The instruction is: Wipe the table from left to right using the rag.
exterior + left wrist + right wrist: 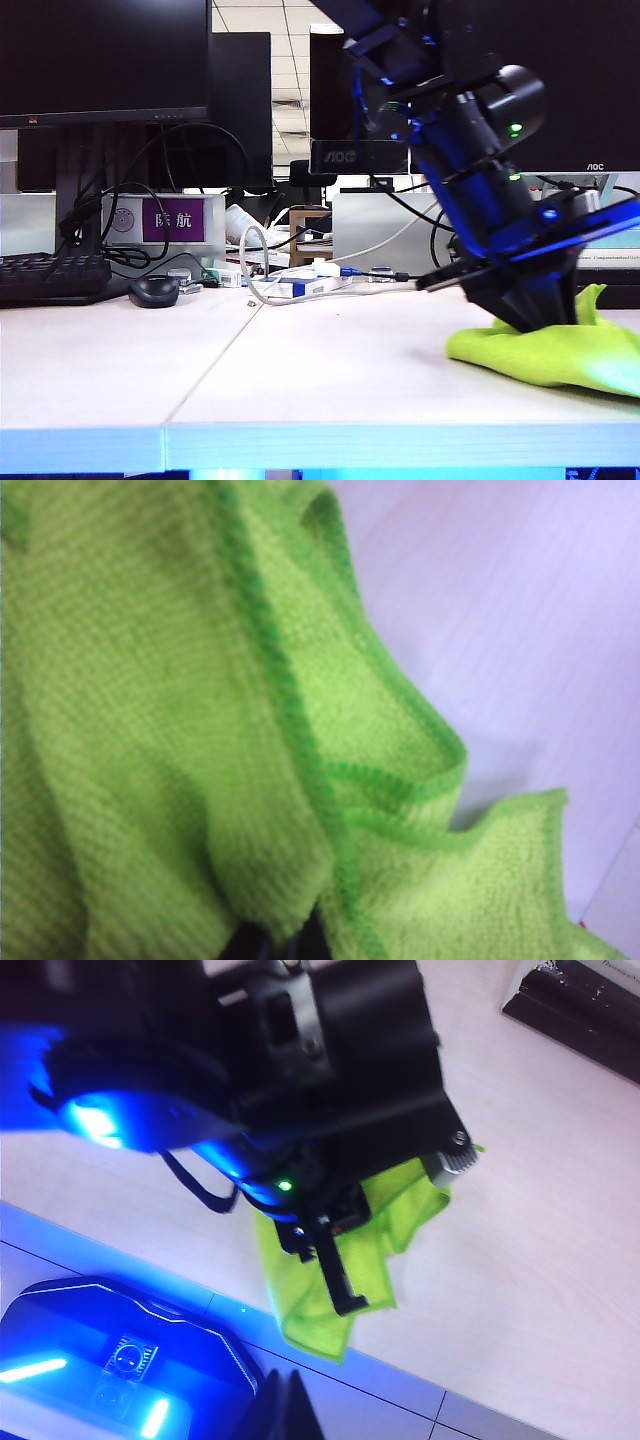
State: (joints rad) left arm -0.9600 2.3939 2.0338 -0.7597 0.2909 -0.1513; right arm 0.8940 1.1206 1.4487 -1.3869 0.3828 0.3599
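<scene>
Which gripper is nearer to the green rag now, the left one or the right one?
Left. The left gripper is shut on the rag, pressing it onto the table. The right gripper is not visible; its wrist camera looks down on the rag from above.

The left hand [535, 318] points down at the right side, closed; the right hand is closed, unseen.

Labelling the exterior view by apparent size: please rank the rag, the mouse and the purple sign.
1. Rag, though nearness to the camera inflates it.
2. Purple sign.
3. Mouse, close to the sign, so that order is unsure.
</scene>
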